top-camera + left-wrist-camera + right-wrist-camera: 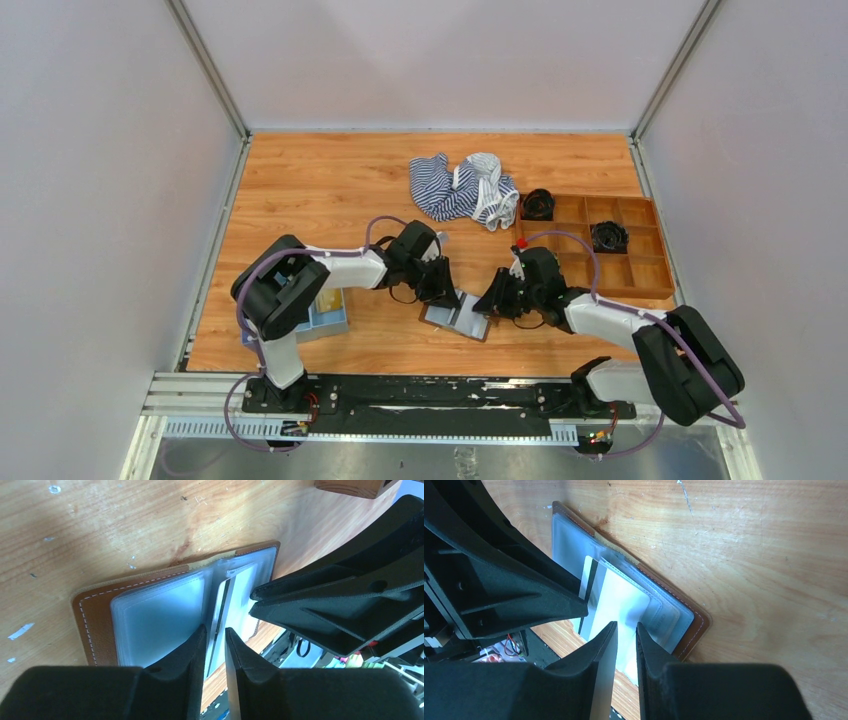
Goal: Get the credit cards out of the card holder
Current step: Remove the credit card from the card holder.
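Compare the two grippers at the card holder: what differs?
The left gripper straddles the edge of a credit card sticking out of the card holder; the right gripper has only a pale pocket between its tips. The left gripper works near the fold, the right gripper over one page. Both show narrow finger gaps, low over the open holder.

My black left gripper meets a brown card holder with white stitching and pale grey pockets. A greyish card bears a dark stripe. The wood-grain table is orange.
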`<control>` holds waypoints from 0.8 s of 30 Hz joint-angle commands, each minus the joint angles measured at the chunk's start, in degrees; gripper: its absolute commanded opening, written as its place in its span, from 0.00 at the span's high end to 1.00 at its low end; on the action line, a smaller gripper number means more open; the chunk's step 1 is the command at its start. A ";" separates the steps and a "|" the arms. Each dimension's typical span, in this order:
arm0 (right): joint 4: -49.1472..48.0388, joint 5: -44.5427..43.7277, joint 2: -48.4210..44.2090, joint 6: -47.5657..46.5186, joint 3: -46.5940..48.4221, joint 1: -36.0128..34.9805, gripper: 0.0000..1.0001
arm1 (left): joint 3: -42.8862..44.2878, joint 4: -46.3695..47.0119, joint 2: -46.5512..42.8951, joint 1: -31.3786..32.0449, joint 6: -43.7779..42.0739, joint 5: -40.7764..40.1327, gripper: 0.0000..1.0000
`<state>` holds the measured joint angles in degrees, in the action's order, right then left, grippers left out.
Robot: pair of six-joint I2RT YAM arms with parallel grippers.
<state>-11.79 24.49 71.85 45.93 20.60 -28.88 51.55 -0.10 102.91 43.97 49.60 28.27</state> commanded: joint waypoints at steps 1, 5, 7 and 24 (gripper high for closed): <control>2.04 -0.58 1.04 -0.58 -1.44 -0.73 0.76 | -1.09 -0.17 -1.70 -0.59 -0.74 0.05 0.75; 1.86 -0.41 1.60 -0.69 -1.38 -0.73 0.76 | -1.52 -0.16 -1.59 -0.79 -0.49 -0.21 0.89; 1.78 -0.32 1.79 -0.67 -1.27 -0.74 0.76 | -1.70 1.30 -1.58 -0.85 -0.47 -0.32 1.00; 2.59 0.17 2.96 -1.68 -0.81 -0.74 0.80 | -7.41 1.24 -8.45 -5.87 -2.39 1.44 1.00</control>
<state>-13.91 26.02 74.13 45.87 20.75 -28.88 46.17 1.37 97.58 39.07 49.06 29.41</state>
